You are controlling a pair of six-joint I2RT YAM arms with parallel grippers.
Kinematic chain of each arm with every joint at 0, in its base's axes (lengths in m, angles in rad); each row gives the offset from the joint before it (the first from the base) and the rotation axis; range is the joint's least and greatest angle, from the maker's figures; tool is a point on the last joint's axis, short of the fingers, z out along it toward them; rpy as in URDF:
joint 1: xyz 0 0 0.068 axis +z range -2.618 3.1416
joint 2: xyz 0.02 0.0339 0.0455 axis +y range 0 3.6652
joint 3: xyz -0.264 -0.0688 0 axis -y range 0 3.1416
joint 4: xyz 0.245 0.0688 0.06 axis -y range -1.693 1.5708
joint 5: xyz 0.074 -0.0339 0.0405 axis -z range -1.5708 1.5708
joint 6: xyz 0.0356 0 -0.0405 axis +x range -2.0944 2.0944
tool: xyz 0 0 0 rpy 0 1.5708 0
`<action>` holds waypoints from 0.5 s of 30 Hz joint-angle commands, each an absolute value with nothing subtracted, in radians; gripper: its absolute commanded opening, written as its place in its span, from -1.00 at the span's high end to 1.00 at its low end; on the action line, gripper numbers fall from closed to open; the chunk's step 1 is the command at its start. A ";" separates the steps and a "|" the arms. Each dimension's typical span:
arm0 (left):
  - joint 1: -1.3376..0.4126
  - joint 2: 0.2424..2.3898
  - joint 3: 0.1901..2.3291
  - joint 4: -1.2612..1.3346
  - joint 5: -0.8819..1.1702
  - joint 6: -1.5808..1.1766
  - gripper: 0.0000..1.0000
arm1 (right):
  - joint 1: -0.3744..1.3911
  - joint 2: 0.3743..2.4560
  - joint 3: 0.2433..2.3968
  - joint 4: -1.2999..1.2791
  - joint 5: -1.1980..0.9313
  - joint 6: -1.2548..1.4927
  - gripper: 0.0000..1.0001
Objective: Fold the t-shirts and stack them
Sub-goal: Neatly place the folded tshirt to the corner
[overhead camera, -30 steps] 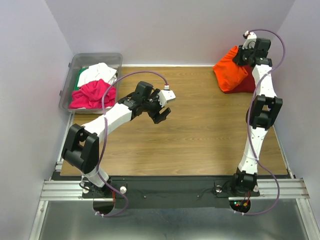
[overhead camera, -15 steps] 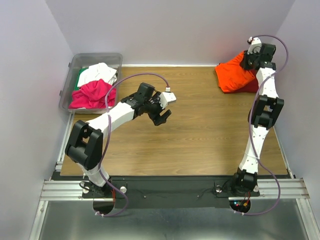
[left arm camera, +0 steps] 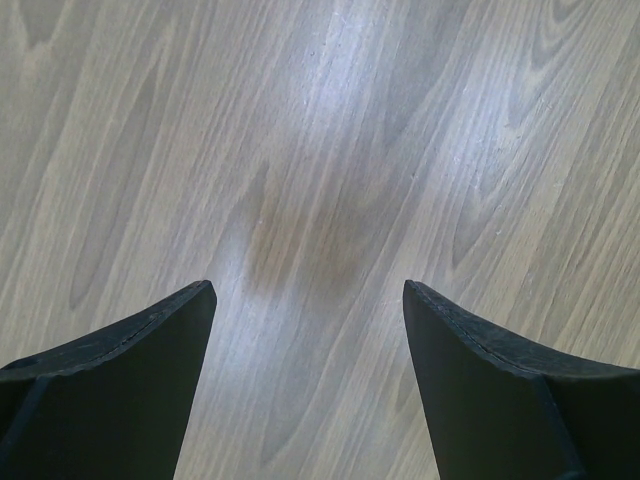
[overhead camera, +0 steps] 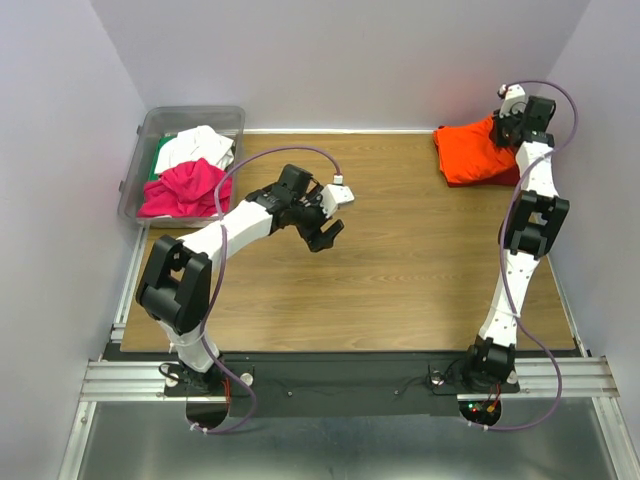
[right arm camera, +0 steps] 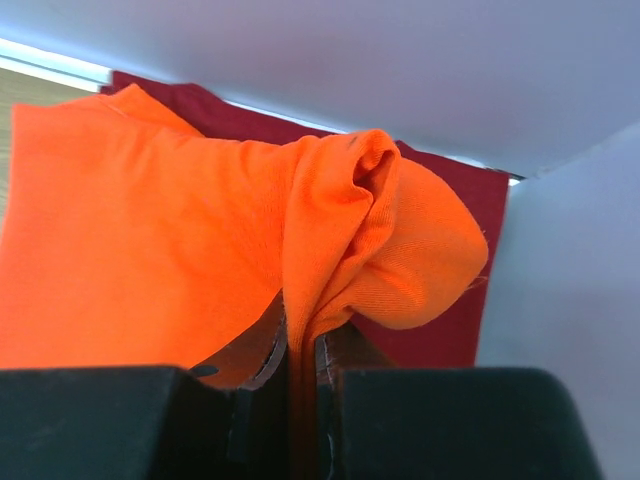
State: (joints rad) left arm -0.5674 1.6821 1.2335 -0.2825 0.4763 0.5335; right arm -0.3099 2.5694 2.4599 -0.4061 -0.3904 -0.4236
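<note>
At the worktop's (overhead camera: 400, 260) far right corner, the right pincer (right arm camera: 300, 395) pinches the orange t-shirt (overhead camera: 468, 152), which lies on the dark red t-shirt (right arm camera: 440, 325). Magenta, white and green t-shirts (overhead camera: 185, 188) lie unfolded in the bin (overhead camera: 140, 150). The left pincer (left arm camera: 308, 292) gapes empty.

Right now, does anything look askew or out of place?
The orange t-shirt at the far right corner is not flat: the right tool pinches a bunched fold over the dark red t-shirt. Nothing else stands out.

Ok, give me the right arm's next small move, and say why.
Probably open and back off: the right jaws pinch a fold of the orange t-shirt, which lies spread over the dark red t-shirt in the far corner.
</note>
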 commanded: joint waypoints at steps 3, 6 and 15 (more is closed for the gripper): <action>-0.558 1.706 1.319 -0.325 0.512 0.525 -0.75 | -0.331 2.599 2.493 -0.259 -0.255 -0.505 0.29; -0.552 1.706 1.331 -0.334 0.517 0.514 -0.75 | -0.333 2.591 2.497 -0.233 -0.212 -0.520 -0.03; -0.466 1.661 1.364 -0.341 0.552 0.446 -0.75 | -0.333 2.366 2.340 -0.225 -0.293 -0.384 -0.87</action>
State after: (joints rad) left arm -0.5037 1.7203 1.3144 -0.3332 0.5137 0.4873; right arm -0.3271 2.5458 2.3909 -0.2977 -0.2417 -0.4629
